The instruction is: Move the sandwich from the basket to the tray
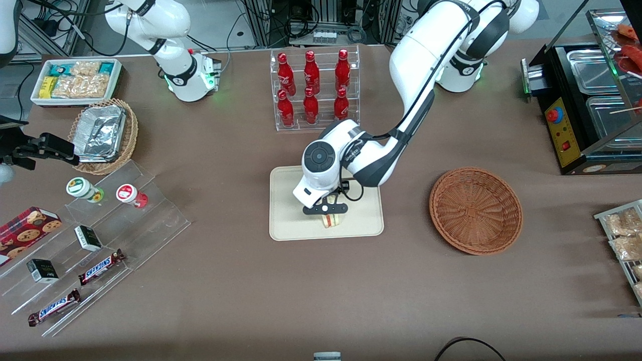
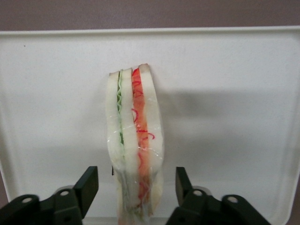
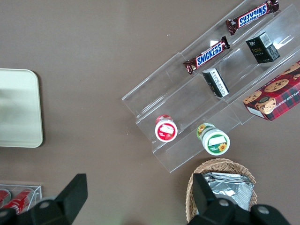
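Robot lab mocked up as a convenience-store counter. Lab cues: two white Franka arms bolted to a brown-covered table [image 1: 210, 301], cable bundles and metal racking along the table's farthest edge. Shop cues: clear acrylic rack of red soda bottles [image 1: 313, 87], stepped acrylic display [image 1: 100, 245] with Snickers bars [image 1: 102, 266], small boxes and cups, a cookie box [image 1: 27, 225], white bin of packaged snacks [image 1: 75, 80], black food warmer with steel pans [image 1: 587, 105] at the working arm's end. The left gripper [image 1: 328, 215] hangs over a cream tray [image 1: 291, 225], fingers spread either side of a wrapped sandwich [image 2: 136, 140].
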`<move>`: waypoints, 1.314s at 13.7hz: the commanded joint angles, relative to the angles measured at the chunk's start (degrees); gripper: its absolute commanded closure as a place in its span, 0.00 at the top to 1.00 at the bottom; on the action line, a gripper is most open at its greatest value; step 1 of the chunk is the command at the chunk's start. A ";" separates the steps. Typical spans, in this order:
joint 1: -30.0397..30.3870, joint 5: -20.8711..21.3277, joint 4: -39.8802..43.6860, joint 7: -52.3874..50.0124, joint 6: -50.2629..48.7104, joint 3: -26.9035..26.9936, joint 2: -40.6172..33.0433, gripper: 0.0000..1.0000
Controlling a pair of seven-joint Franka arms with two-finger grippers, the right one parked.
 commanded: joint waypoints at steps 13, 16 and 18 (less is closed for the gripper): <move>11.04 -3.41 -2.13 16.15 -21.58 0.55 -19.34 1.00; 15.34 -3.32 -3.62 20.56 -23.26 0.81 -22.86 1.00; 17.99 -3.32 -6.52 23.09 -23.18 0.72 -25.50 1.00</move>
